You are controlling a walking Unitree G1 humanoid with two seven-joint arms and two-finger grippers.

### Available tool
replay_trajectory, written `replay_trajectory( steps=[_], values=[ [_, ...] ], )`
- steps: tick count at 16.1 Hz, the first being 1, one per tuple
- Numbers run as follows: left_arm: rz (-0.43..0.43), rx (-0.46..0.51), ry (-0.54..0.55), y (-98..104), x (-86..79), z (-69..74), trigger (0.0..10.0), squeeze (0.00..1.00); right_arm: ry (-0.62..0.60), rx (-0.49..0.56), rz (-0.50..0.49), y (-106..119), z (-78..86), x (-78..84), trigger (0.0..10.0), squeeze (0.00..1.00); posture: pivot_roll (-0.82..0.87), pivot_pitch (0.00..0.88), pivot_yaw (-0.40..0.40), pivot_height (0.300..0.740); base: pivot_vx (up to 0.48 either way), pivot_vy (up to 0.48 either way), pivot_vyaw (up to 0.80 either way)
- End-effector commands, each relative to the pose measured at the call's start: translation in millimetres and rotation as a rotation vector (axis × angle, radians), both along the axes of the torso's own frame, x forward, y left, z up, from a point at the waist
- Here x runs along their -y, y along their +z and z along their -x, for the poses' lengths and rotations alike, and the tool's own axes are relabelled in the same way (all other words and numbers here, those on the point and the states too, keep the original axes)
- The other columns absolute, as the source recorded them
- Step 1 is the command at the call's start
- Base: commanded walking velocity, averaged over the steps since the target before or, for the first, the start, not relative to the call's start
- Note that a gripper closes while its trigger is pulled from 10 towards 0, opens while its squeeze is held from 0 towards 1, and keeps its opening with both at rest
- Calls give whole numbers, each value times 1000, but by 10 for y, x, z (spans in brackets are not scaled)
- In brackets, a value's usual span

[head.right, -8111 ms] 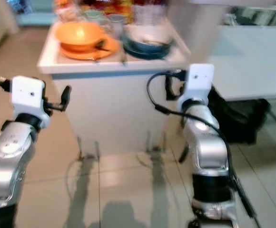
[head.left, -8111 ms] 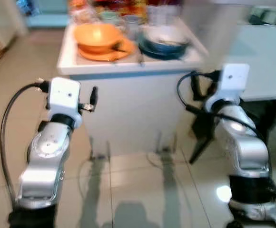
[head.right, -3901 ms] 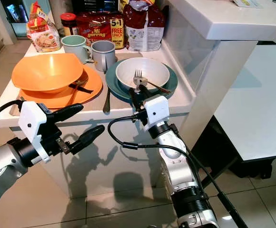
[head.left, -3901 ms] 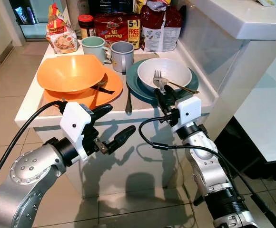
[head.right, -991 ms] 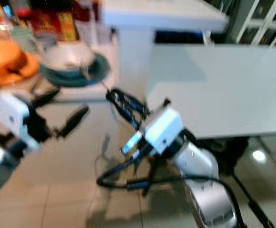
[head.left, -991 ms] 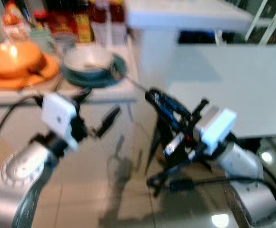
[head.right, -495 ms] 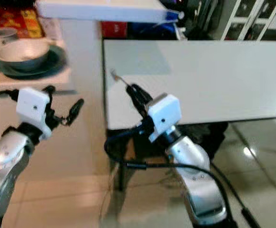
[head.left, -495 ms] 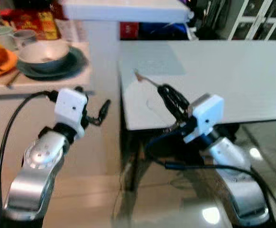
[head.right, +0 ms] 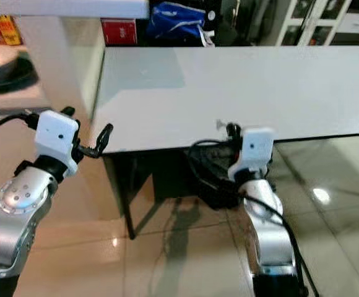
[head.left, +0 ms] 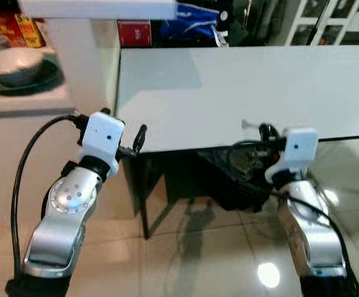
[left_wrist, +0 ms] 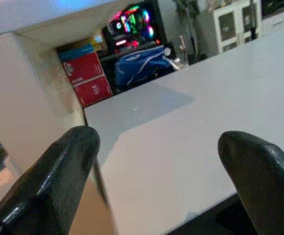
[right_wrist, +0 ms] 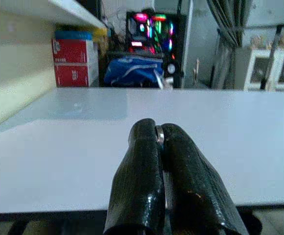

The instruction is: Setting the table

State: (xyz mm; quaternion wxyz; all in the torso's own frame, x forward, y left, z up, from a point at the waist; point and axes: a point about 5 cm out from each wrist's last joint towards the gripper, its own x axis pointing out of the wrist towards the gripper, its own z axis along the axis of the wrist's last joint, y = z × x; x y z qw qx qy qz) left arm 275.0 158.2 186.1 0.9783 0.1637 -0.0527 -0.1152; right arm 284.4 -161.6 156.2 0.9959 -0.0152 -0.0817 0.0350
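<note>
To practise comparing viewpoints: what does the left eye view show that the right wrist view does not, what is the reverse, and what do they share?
Left eye view: a bowl on its dark plate, and the left gripper with jaws open. Right wrist view: a close look at the right gripper, jaws shut on a metal utensil, plus a lit computer case. Shared: white table, red boxes, blue bag.

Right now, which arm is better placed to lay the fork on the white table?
Right. The right gripper is shut on the fork at the white table edge; the left gripper is open, empty.
</note>
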Motion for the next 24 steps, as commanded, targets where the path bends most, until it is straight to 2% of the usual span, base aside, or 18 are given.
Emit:
replay_trajectory(
  steps=[1, 5, 9, 10, 11, 14, 18, 24],
  values=[
    [-15, 26, 0, 48, 31, -22, 10000, 0, -3, 16, 11, 27, -17, 39, 10000, 0, 50, 0, 20, 740, 0, -472, 800],
    [-11, 53, 5, 106, 38, -50, 10000, 0, 45, 70, 15, 97, -53, -75, 10000, 0, 48, 0, 23, 740, 0, -472, 800],
    [-17, 49, 10, 97, 53, -79, 10000, 0, 58, 76, -2, 118, -130, -98, 10000, 0, 43, 5, 27, 740, 0, -472, 800],
    [-18, 48, 12, 94, 54, -92, 10000, 0, 57, 47, -21, 62, -159, -97, 10000, 0, 39, 7, 32, 740, 0, -472, 0],
    [-19, 48, 12, 93, 59, -96, 10000, 0, 59, 10, 1, -12, -183, -86, 10000, 0, 40, 10, 33, 740, 0, -472, 0],
    [-19, 52, 23, 102, 33, -90, 10000, 0, 52, 50, -4, 50, -196, -16, 10000, 0, 45, 15, 23, 740, 0, -472, 0],
    [-16, 57, 34, 112, 24, -86, 10000, 0, 59, 107, -57, 181, -202, -45, 10000, 0, 47, 19, 20, 740, 0, -472, 0],
    [-27, 56, 18, 111, 55, -108, 10000, 0, 22, 128, -94, 221, -201, 13, 10000, 0, 45, 19, 27, 740, 0, -472, 0]
  ],
)
